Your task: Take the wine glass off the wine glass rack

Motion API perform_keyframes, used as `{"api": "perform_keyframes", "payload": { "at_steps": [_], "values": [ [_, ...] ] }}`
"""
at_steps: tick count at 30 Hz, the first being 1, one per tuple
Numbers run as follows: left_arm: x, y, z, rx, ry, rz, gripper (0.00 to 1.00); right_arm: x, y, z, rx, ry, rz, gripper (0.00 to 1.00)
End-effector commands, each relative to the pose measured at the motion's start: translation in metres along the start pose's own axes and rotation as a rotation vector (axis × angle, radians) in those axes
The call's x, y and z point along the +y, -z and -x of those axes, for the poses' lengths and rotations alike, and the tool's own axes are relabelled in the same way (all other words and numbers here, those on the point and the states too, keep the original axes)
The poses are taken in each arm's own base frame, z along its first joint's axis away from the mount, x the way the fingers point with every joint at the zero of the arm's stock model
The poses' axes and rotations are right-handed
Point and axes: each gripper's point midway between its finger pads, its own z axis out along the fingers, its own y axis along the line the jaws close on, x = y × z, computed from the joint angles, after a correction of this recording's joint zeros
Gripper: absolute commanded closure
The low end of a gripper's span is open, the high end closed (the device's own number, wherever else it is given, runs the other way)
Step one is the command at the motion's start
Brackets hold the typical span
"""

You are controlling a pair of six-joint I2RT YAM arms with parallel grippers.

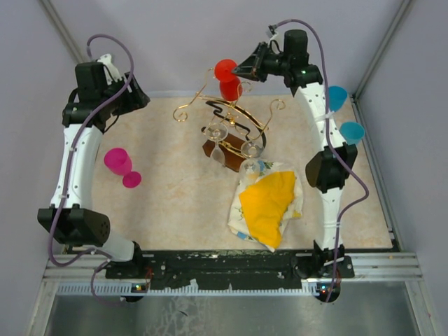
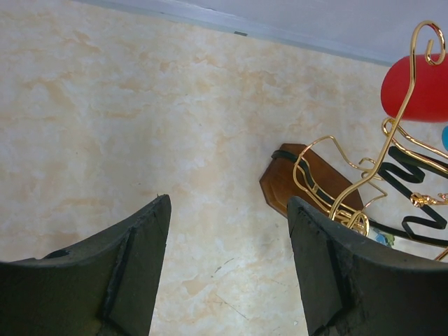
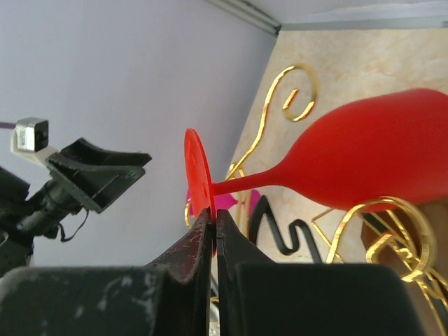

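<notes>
My left arm folded at far left, left gripper (image 2: pixel 227 210) jaws wide, empty, above beige marbled table (image 2: pixel 105 105). Gold wire wine glass rack on dark wooden base (image 2: pixel 283 183) at centre. My right arm stretched far, right gripper (image 3: pixel 213 218) pinching foot of red wine glass (image 3: pixel 371 168), upside down beside rack's top curl.

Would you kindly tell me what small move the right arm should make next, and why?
Probably ease the red wine glass away from the wine glass rack, slowly. The right gripper is shut on the glass's foot, so the grip looks set, yet gold wire curls sit close to the bowl and could snag it.
</notes>
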Motion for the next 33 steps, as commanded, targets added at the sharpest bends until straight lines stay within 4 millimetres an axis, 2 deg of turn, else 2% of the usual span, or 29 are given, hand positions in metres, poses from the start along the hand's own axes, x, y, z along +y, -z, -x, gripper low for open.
{"api": "perform_keyframes", "payload": {
  "at_steps": [1,17,22,27,33],
  "values": [
    [-0.004,0.012,0.004,-0.02,0.008,-0.014,0.27,0.025,0.034,0.027,-0.094,0.122,-0.009,1.0],
    [-0.003,0.018,0.007,-0.033,-0.003,-0.002,0.26,0.007,0.08,0.078,-0.288,0.341,-0.211,1.0],
    [-0.003,0.02,0.009,-0.039,-0.006,0.001,0.26,0.005,0.104,0.087,-0.343,0.454,-0.346,1.0],
    [-0.007,0.018,0.007,-0.031,0.008,-0.024,0.26,-0.017,0.128,0.095,-0.366,0.545,-0.54,1.0],
    [-0.007,0.015,0.0,-0.023,0.019,-0.033,0.26,-0.05,0.137,0.093,-0.321,0.739,-0.797,1.0]
  ]
}}
